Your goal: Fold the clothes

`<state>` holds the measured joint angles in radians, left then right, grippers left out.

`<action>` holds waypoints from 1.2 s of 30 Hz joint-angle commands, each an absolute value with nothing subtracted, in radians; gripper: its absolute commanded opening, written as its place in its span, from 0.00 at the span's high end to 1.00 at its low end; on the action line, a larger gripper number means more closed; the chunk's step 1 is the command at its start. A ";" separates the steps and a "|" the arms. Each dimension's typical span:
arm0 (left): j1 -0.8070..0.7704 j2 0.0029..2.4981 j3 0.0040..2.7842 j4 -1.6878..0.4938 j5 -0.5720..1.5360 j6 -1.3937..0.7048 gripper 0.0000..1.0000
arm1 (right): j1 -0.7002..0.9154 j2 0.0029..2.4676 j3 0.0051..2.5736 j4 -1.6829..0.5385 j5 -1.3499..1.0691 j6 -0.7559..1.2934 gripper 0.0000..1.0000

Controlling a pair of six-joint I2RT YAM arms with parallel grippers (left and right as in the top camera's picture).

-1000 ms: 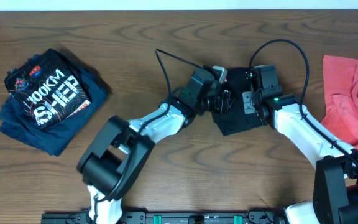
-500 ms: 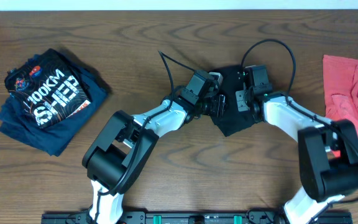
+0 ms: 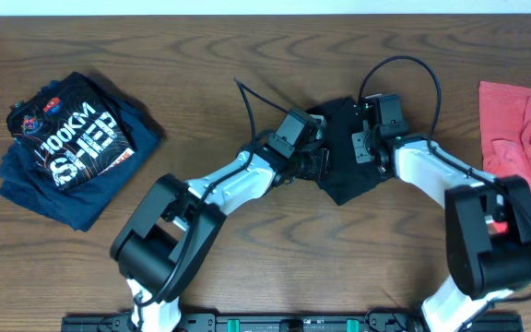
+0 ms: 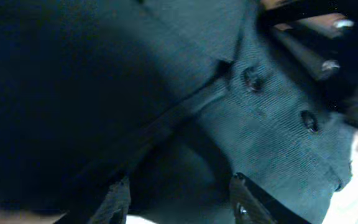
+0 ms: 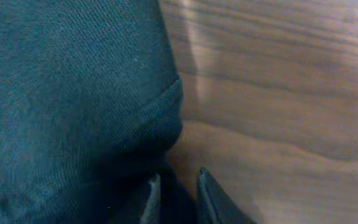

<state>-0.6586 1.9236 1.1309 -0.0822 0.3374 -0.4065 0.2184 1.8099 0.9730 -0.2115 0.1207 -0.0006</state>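
The black tee (image 3: 344,180) lies bunched in a small heap at the table's middle, with both grippers on it. My left gripper (image 3: 319,162) comes in from the left. In the left wrist view its fingers (image 4: 118,200) stand apart, and a thick fold of the black tee (image 4: 179,180) lies between them (image 4: 179,200). My right gripper (image 3: 361,148) sits on the heap's right side. In the right wrist view its jaws (image 5: 178,199) are slightly parted, with a dark hem of the black tee (image 5: 73,93) lying loose between them. The navy "100KM" tee (image 3: 67,148) lies far left. The red garment (image 3: 524,148) lies far right.
Bare wooden tabletop (image 5: 278,93) shows right beside the tee's edge. A black cable (image 3: 252,101) loops over the table behind the left arm, and another arcs above the right wrist (image 3: 404,69). Both arms angle in from the near edge.
Both wrists and the black heap have shifted a little left. The right jaws have parted slightly from shut. The left jaws have narrowed around the fold.
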 commanded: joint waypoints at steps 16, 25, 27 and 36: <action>-0.427 1.880 1.117 -0.035 0.424 -0.406 0.02 | 0.182 1.343 0.969 -0.492 0.107 -0.031 0.46; -0.451 2.028 1.117 0.175 0.617 -0.426 0.02 | 0.182 1.343 0.969 -0.516 0.107 -0.031 0.45; -0.463 2.064 1.117 0.211 0.618 -0.461 0.02 | 0.182 1.343 0.969 -0.516 0.107 -0.031 0.45; -0.521 2.124 1.117 0.339 0.635 -0.492 0.82 | 0.182 1.343 0.969 -0.517 0.107 -0.031 0.45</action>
<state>-0.5045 2.1029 1.1229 0.3099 0.6006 -0.4808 0.1890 1.3407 0.9703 -0.5144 0.1062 -0.0227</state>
